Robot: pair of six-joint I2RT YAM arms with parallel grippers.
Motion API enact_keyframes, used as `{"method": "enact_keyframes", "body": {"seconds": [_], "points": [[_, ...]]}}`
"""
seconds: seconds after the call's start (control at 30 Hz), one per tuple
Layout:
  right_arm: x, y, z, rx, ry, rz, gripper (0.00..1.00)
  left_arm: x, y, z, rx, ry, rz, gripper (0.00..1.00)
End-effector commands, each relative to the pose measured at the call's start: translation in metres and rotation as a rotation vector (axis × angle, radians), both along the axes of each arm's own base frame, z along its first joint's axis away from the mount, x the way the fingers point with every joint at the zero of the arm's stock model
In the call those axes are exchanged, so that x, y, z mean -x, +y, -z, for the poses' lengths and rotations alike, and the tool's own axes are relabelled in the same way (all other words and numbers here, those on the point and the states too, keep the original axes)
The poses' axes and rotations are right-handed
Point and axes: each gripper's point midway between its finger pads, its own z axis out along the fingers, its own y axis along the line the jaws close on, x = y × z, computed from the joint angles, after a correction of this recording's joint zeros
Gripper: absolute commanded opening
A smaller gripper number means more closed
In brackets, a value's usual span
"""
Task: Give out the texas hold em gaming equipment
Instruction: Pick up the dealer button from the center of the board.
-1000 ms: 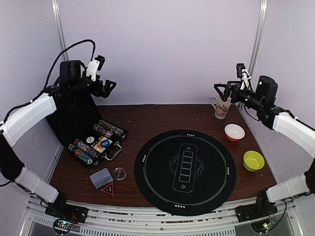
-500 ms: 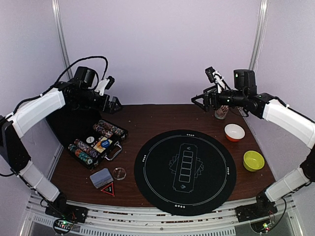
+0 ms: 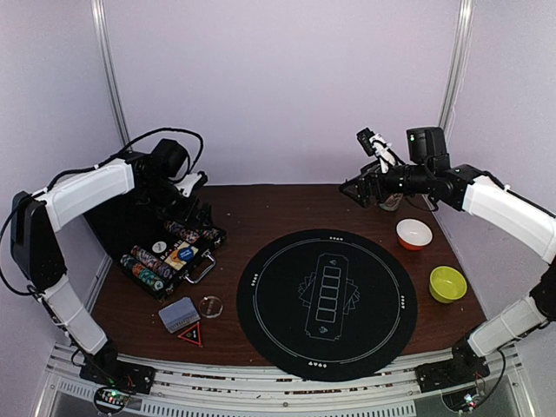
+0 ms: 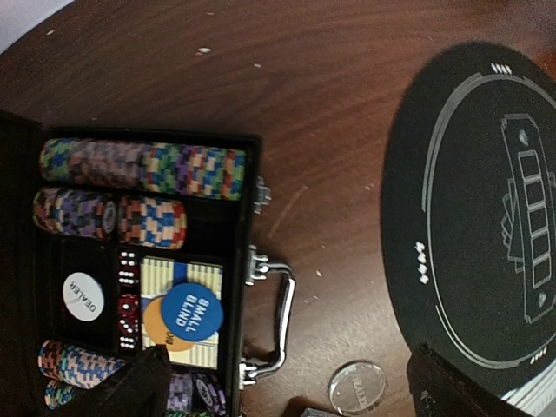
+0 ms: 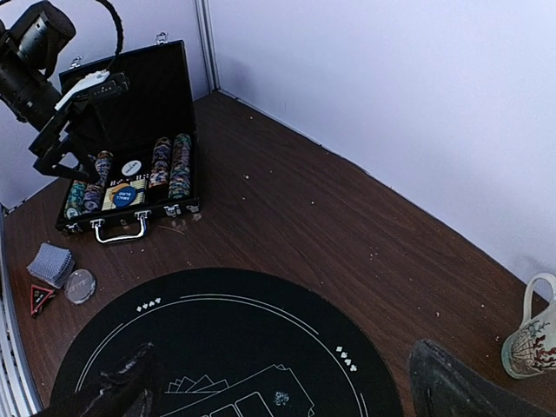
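Left fingers and right fingers wide apart, empty, above chip case and mat rim.

Left side: open case on the worktop, lid upright along its far-left edge, barring entry from that side. Chip rows pack the tray; handle juts toward the mat. Left claw hangs over the case's far end. Near-left cluster: deck, clear button, triangle marker. Bare wood lane between case and mat. Mat flat, open from above. Right edge: mug, orange bowl, green bowl; right claw aloft beside the mug.
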Motion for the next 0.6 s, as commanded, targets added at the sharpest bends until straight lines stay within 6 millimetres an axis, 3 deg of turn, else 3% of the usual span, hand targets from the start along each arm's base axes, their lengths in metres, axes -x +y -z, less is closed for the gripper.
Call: {"method": "enact_keyframes", "body": {"seconds": [0.0,0.2,0.4,0.57], "points": [[0.004,0.003,0.012,0.036,0.01,-0.006,1.0,0.054,-0.049,-0.002,0.013,0.019,0.27,0.98],[0.005,0.009,0.016,0.047,0.023,-0.02,1.0,0.042,-0.031,0.009,-0.102,0.005,0.179,0.98],[0.007,0.011,0.019,0.049,0.021,-0.027,1.0,0.025,0.016,0.036,-0.246,0.069,0.042,0.98],[0.006,0.013,0.024,0.055,0.034,-0.027,1.0,0.019,0.036,0.043,-0.302,0.072,0.016,0.97]]}}
